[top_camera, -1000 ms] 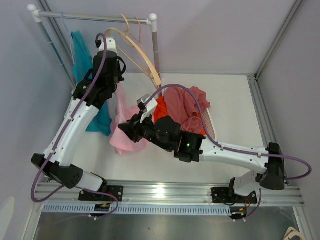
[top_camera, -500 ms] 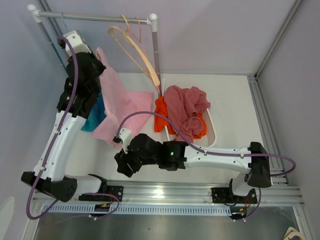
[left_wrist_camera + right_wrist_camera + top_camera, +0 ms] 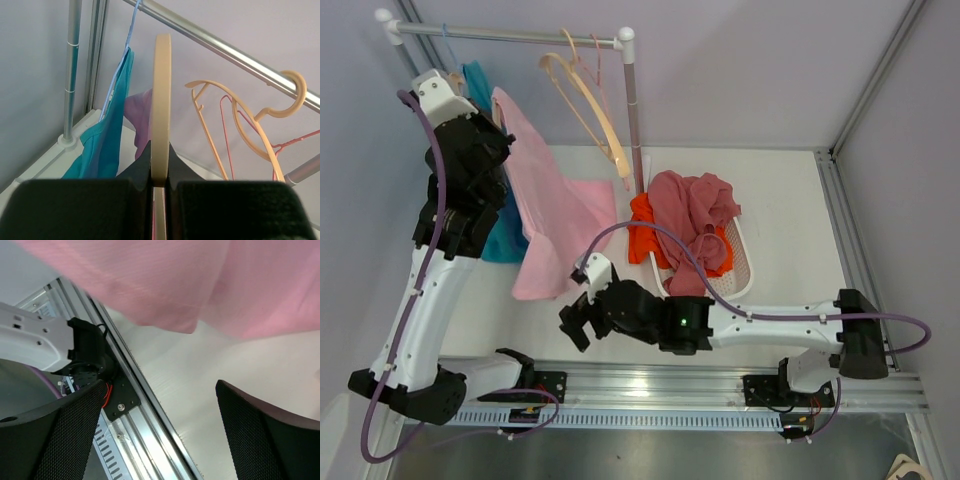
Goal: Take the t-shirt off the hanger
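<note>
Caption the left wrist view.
Left gripper clamps a tan hanger; teal shirt and empty hangers hang from the rail behind.

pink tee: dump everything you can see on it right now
The pink t-shirt is plain, thin soft-looking cloth, hanging in a long smooth drape from beside the left end effector, which is shut on a cream hanger. It slants down toward the table, hem loose at the bottom, next to a teal garment. The open right end effector sits below the hem, not touching. Whether the hanger is inside it is not visible.
</note>
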You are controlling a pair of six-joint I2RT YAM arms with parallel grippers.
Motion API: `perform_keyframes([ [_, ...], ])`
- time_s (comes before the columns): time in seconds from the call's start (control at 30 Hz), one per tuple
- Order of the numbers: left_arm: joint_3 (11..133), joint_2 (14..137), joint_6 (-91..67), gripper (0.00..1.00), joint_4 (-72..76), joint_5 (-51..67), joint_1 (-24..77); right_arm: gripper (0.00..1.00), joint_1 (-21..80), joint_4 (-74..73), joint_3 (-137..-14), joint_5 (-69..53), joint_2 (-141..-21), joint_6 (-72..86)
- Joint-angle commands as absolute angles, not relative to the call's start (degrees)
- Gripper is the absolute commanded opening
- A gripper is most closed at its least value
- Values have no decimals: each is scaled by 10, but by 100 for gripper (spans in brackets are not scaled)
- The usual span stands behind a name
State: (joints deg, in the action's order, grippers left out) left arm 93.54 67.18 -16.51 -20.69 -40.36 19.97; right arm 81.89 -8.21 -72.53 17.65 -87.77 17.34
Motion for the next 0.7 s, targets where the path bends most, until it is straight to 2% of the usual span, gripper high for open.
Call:
perform_keyframes([
  [0.0,950,683,-170,1,-185,-420,204,96,841,47,-694,265,-831,135],
  [0.17,955,686,-183,1,-197,-424,205,96,846,150,-651,261,-820,84],
  [0.43,913,658,-212,1,-210,-438,209,89,813,234,-700,230,-897,34],
  [0.47,908,653,-215,1,-209,-437,209,83,808,238,-706,225,-917,31],
  [0.53,891,642,-218,1,-203,-437,209,56,795,228,-743,214,-939,33],
  [0.57,889,642,-218,1,-196,-437,209,30,791,214,-754,214,-946,38],
  [0.6,889,643,-209,1,-191,-439,209,0,791,203,-762,216,-951,44],
  [0.67,896,659,-196,1,-172,-444,209,0,797,176,-761,216,-940,48],
])
